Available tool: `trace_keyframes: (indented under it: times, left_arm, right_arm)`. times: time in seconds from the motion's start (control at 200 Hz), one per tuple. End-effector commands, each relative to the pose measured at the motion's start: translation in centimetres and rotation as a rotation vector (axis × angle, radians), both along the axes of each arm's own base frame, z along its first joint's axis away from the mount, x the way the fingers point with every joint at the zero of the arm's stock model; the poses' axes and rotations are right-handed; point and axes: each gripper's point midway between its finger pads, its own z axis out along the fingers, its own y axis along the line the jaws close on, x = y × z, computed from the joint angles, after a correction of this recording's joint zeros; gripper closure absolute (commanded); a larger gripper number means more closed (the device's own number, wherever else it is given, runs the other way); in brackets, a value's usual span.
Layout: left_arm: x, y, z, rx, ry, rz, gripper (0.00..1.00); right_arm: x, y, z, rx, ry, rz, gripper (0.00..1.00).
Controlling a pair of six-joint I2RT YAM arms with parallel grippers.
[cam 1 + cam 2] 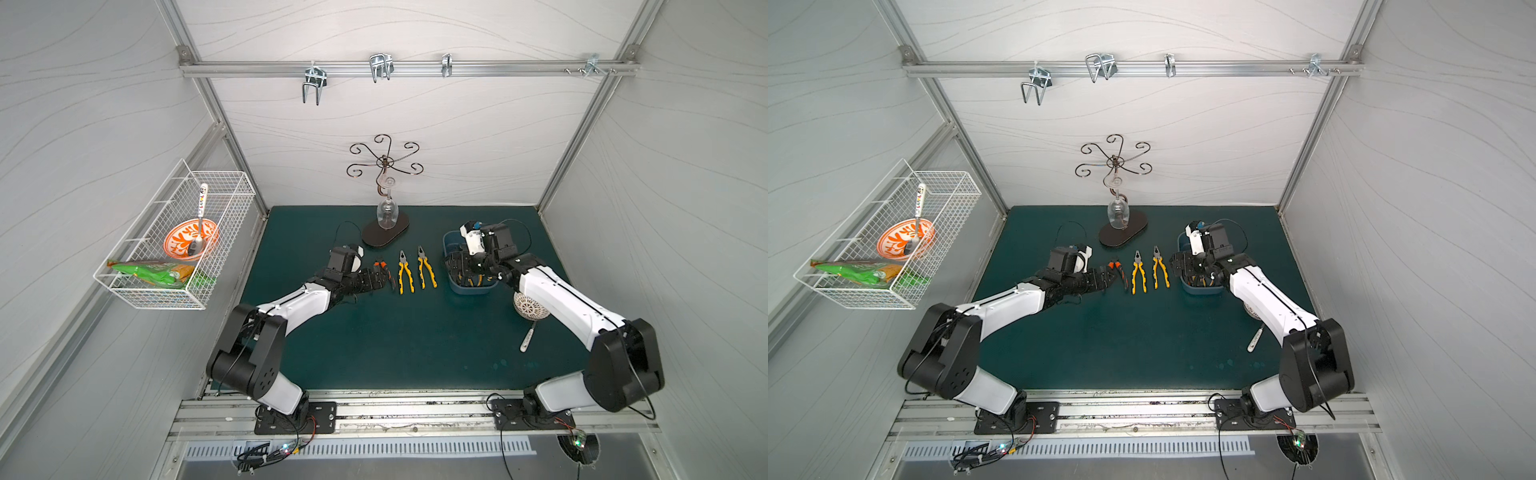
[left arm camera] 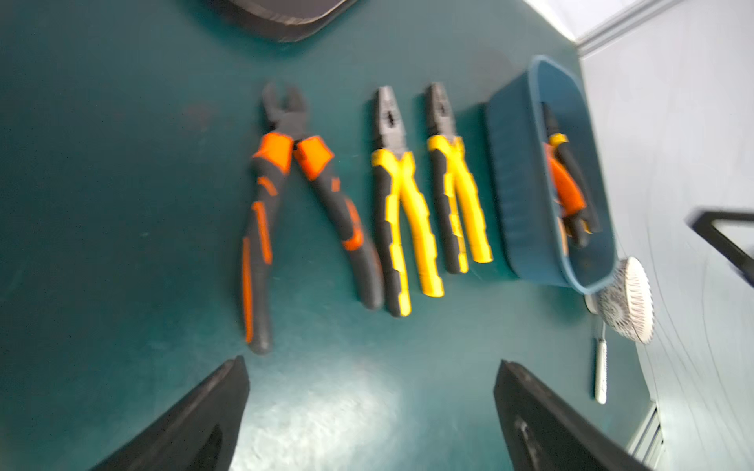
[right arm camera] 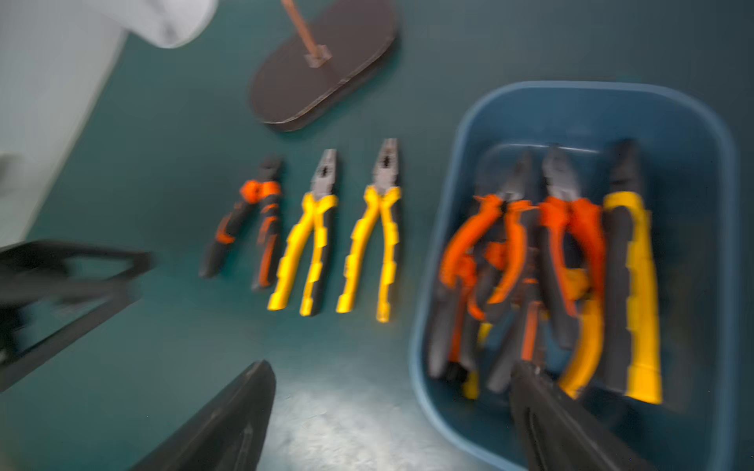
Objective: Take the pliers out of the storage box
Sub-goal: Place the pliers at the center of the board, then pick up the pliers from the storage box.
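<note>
**Pliers removal, mid-task.** Three pliers (image 3: 320,200) are being displayed in a row beside the storage box (image 3: 591,86); further pliers (image 3: 571,220) are being kept inside it. The left gripper (image 2: 371,361), jaws apart, is being held at the row's end away from the box. The right gripper (image 3: 389,364), jaws apart, is being held over the box rim.

Wire basket (image 1: 232,195) holds bowl (image 1: 176,243), spoon (image 1: 200,226), snack packet (image 1: 149,272).

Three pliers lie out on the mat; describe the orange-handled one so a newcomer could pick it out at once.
On the dark green table mat, three pliers lie in a row beside the small blue plastic storage box. The orange-and-black-handled pliers are the end pair, farthest from the box and nearest the left gripper. Both neighbours have yellow-and-black handles.
</note>
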Motion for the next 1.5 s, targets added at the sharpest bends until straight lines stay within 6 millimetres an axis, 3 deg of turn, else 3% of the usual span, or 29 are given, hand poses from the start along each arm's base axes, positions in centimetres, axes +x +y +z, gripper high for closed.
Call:
trace_keyframes:
  times: [0.0,0.105,0.21,0.405,0.57,0.695,1.075,1.355,1.495]
  left_arm:
    - [-1.1,-0.7,2.6,0.058,-0.111,-0.058,0.0]
    - [-3.0,-2.2,4.8,0.081,-0.195,-0.126,0.0]
    - [-5.0,-3.6,7.2,0.074,-0.295,-0.21,0.0]
    - [-6.9,-4.7,9.3,0.08,-0.414,-0.306,0.0]
    - [-6.8,-4.8,9.2,0.092,-0.423,-0.311,0.0]
    - [-6.8,-4.9,8.9,0.088,-0.408,-0.319,0.0]
    - [-7.1,-5.0,9.3,0.083,-0.417,-0.332,0.0]
    - [-7.0,-5.1,8.9,0.083,-0.404,-0.335,0.0]
    - [-7.0,-5.1,8.9,0.082,-0.406,-0.335,0.0]
  right_arm:
    - [1.0,-3.8,-2.4,-0.092,0.111,-0.1,0.1]
    - [2.3,-6.1,-3.8,-0.147,0.175,-0.172,0.16]
    - [3.4,-7.2,-4.9,-0.182,0.211,-0.202,0.25]
    - [4.4,-7.4,-6.1,-0.184,0.254,-0.209,0.39]
    - [4.6,-3.5,-6.1,0.01,0.312,-0.113,0.43]
    - [5.2,-2.4,-6.7,0.055,0.351,-0.1,0.49]
    - [5.5,-3.0,-10.6,-0.04,0.451,-0.098,0.59]
    - [5.7,-3.6,-10.6,-0.061,0.45,-0.128,0.9]
    - [5.7,-3.9,-9.9,-0.068,0.427,-0.141,1.0]
